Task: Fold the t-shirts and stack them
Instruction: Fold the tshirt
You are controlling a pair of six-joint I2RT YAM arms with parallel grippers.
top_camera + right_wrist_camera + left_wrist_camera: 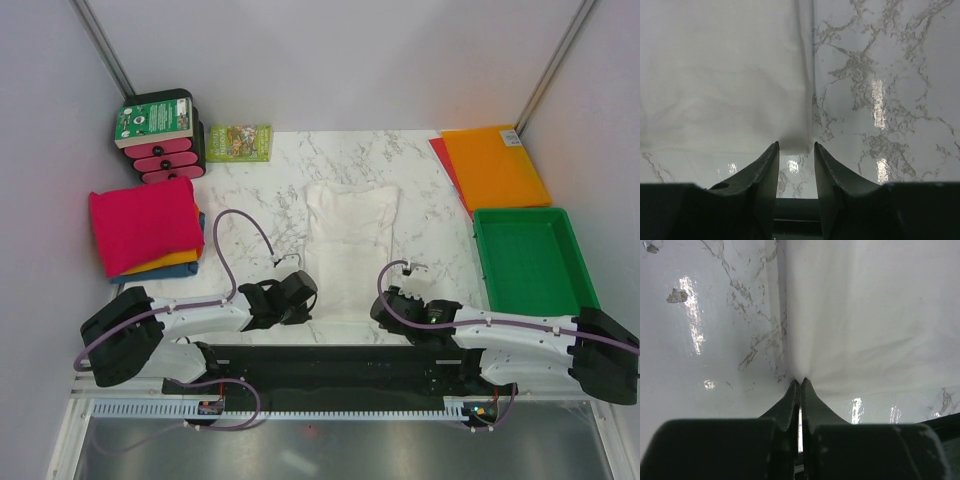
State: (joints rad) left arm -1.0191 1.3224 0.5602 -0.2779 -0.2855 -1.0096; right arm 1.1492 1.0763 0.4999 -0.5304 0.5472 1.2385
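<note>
On the marble tabletop [420, 180] the white t-shirt [350, 240] lies flat at centre, its near hem pinched by the closed left end effector [802, 381], the right end effector [796, 145] part-open astride the other corner, which likely must clamp before folding.

The marble desk [250, 200] has a white shirt [350, 240] spread flat at its centre. A shirt pile [145, 225], pink on top, sits at 9 o'clock. The green tray [533, 262] is at 3, the orange sheet [495, 165] at 1, and a booklet [238, 142] and a black-and-pink box [160, 135] at 11.
</note>
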